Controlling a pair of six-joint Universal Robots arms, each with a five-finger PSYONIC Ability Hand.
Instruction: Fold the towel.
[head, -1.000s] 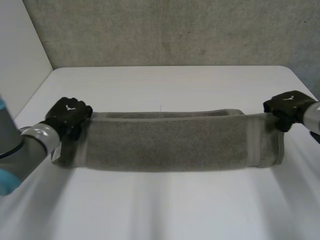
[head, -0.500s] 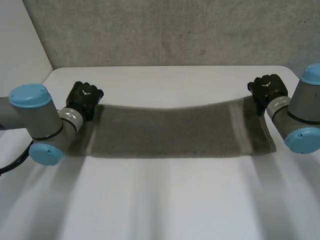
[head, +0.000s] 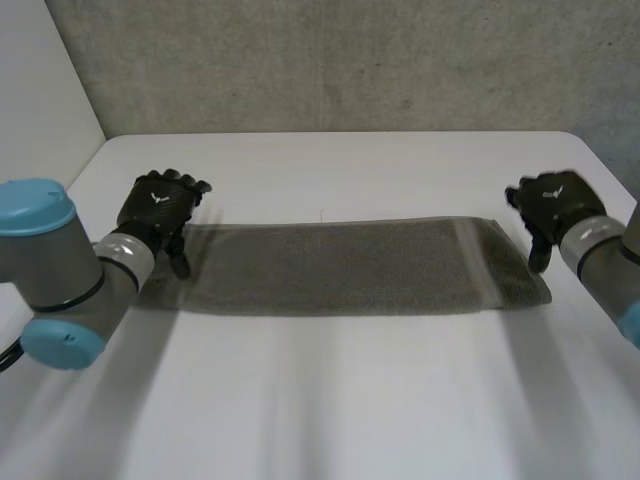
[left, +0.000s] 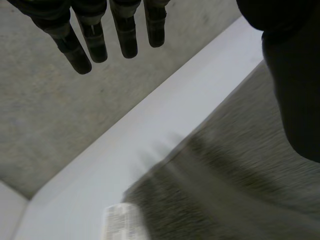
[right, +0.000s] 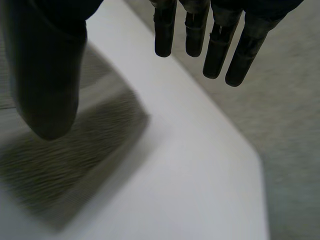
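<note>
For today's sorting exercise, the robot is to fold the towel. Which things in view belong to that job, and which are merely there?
Belong to the job:
- towel, lying flat as a long strip
- left hand, open at the towel's left end
- right hand, open at its right end

Merely there:
- white table under the towel
- grey wall behind it

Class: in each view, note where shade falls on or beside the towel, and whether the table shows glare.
Head view: the towel has a thin dark line under its near edge; the table shows no glare. Left wrist view: a darker band crosses the towel. Right wrist view: grey shade fringes the towel's corner.
</note>
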